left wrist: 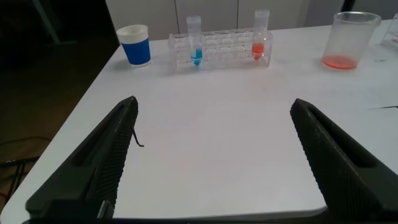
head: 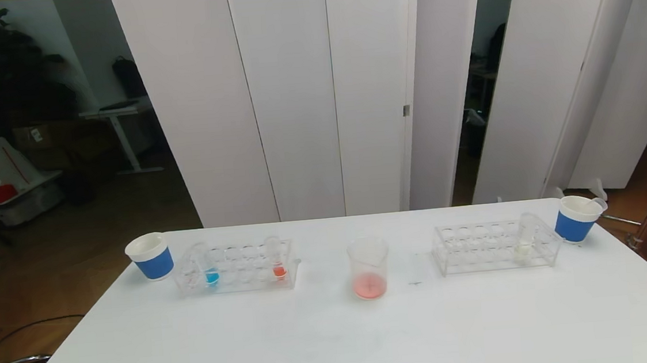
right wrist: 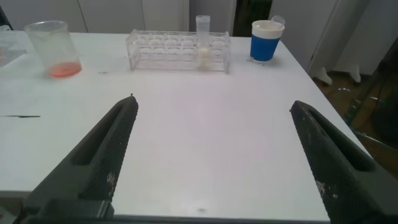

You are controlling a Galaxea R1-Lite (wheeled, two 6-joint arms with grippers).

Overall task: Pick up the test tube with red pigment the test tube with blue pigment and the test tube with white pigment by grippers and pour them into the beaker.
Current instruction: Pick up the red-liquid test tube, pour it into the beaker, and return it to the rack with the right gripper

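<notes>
On the white bench (head: 335, 330), left to right across the middle of the head view: a blue-banded paper cup (head: 149, 256), a clear rack (head: 235, 267) holding the test tube with blue pigment (head: 209, 268) and a tube of orange-red liquid (head: 277, 259), the beaker (head: 368, 268) at centre with pink-red liquid at its bottom, a second rack (head: 495, 245) holding the test tube with white pigment (head: 525, 240), and another cup (head: 575, 217). The left gripper (left wrist: 214, 134) and right gripper (right wrist: 214, 134) hover low over the bench's near edge, jaws spread wide, holding nothing
</notes>
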